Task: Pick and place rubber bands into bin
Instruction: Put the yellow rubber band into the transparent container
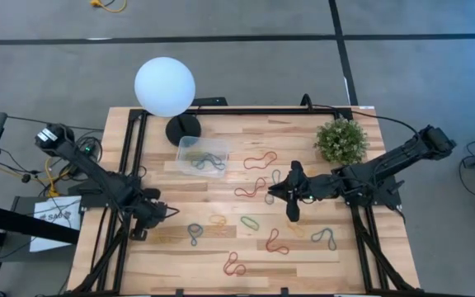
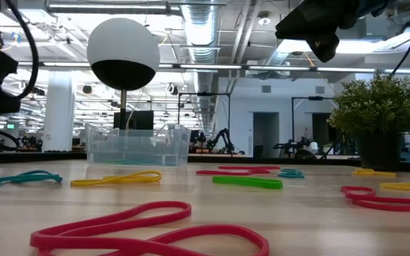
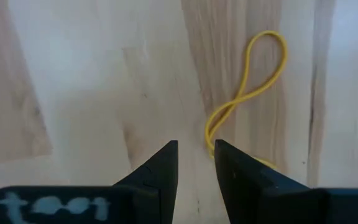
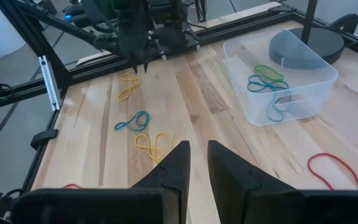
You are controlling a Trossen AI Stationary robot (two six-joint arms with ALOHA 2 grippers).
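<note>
Item, nearest in the low view: a red band (image 2: 148, 231) lying flat on the wooden table (image 2: 305, 213), then a yellow band (image 2: 116, 179), a teal band (image 2: 20, 179) and a green band (image 2: 248, 183) behind it. We judge all of them very light, soft and limp; each should sag and fold when lifted, and may cling to or spring off a finger. The best hold, we judge, is a pinch across a single strand where a loop crosses or narrows.

Item, the rubber bands (image 1: 250, 223) as a lot: scattered loose over the table's middle and front, between the two arms. A few already lie in the bin.

Item, the left gripper (image 1: 157, 213): low over the table's left front, fingers slightly apart with bare wood in the gap, pinching nothing. In its wrist view a yellow figure-eight band (image 3: 247, 93) lies just beside one fingertip; whether it touches we cannot tell.

Item, the right gripper (image 1: 293, 200): raised above the table right of centre, fingers a narrow slit apart, empty.

Item, the bin (image 1: 202, 155): clear tub at the table's back, just in front of the black lamp base (image 1: 183, 129). Green and blue bands (image 4: 267, 81) rest on its floor.

Item, farthest: the white globe lamp (image 1: 165, 86) and a potted plant (image 1: 340, 140).

Hard to make out: the yellow band's lower end runs behind the left gripper's right-hand finger; the bin's walls blur its contents in the low view, so we cannot count them.
</note>
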